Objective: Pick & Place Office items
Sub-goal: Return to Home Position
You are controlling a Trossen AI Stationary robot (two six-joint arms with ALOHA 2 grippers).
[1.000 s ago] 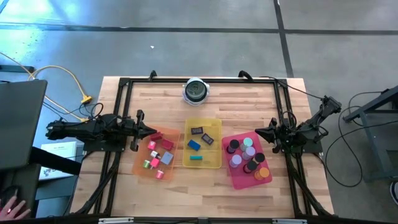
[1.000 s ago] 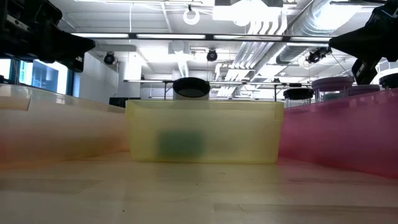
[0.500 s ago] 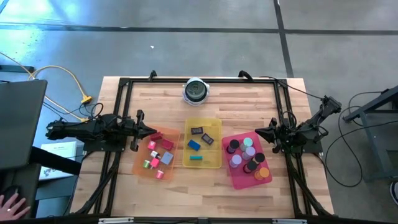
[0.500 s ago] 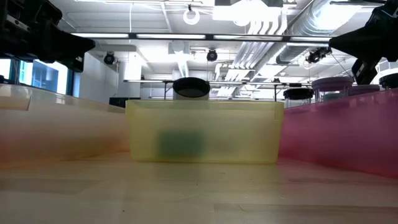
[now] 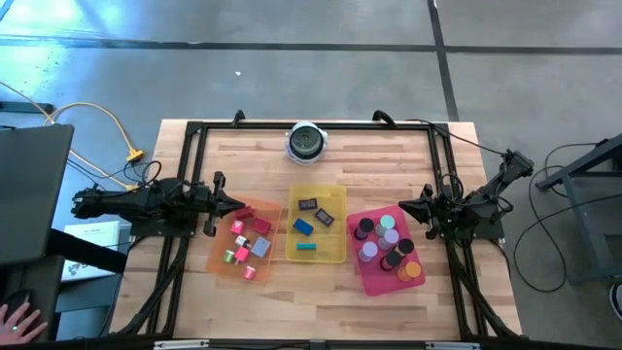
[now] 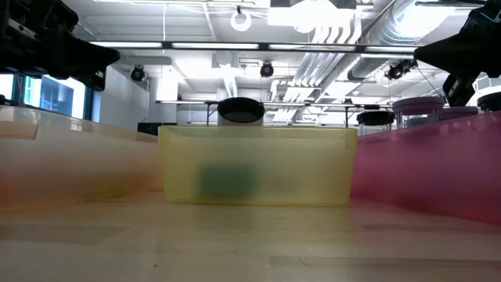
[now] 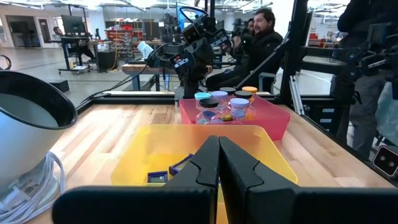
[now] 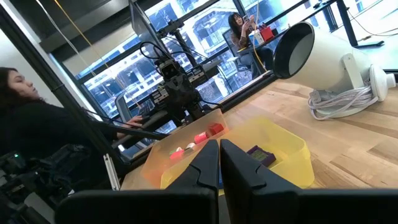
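Observation:
The office items lie sorted in three translucent trays on the table. Red, pink and grey bits fill the orange tray (image 5: 243,243), blue, black and teal blocks the yellow tray (image 5: 316,224), round lidded jars the red tray (image 5: 389,277). My left gripper (image 5: 239,207) rests shut at the table's left side, level, over the orange tray's far corner. My right gripper (image 5: 401,206) rests shut at the right side, beside the red tray's far edge. Neither touches anything. The wrist views show each pair of fingers (image 7: 219,163) (image 8: 219,163) closed together.
A round silver-and-black object (image 5: 306,142) with a white cord stands at the table's far edge. A black frame (image 5: 311,126) runs around the tabletop. People sit and stand beyond the table in the wrist views. A hand (image 5: 15,321) shows at the near left, off the table.

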